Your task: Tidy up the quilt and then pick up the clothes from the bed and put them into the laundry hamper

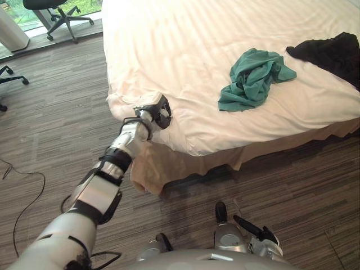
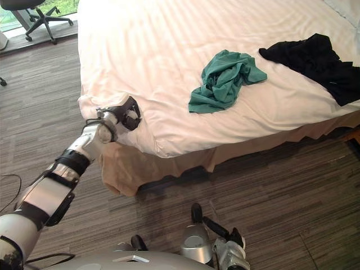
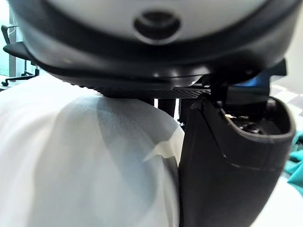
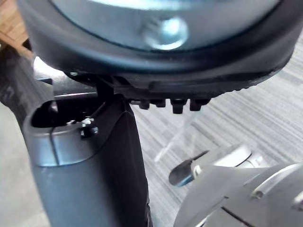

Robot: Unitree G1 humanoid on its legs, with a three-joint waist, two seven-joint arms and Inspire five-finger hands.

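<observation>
We see the white quilt [image 1: 185, 67] spread over the bed [image 1: 169, 169], mostly smooth, with a bunched fold at the near left corner. The left hand [image 1: 154, 112] is stretched out to that corner and rests on the bunched edge of the quilt. Its fingers are closed on the fold, gripping the cloth. In the left wrist view the thumb [image 3: 227, 165] stands right against the white cloth.

The clothes lie on top of the quilt, well apart from the left hand. A crumpled teal garment [image 1: 253, 79] sits near the front edge of the bed. A black garment [image 1: 332, 53] lies beyond it toward the right side, close to the teal one but not touching it.

The right hand [image 1: 259, 232] hangs low over the floor [image 1: 56, 101], close to the body. Its fingers look relaxed and hold nothing. An office chair [image 1: 59, 14] stands beyond the bed's far left corner.
</observation>
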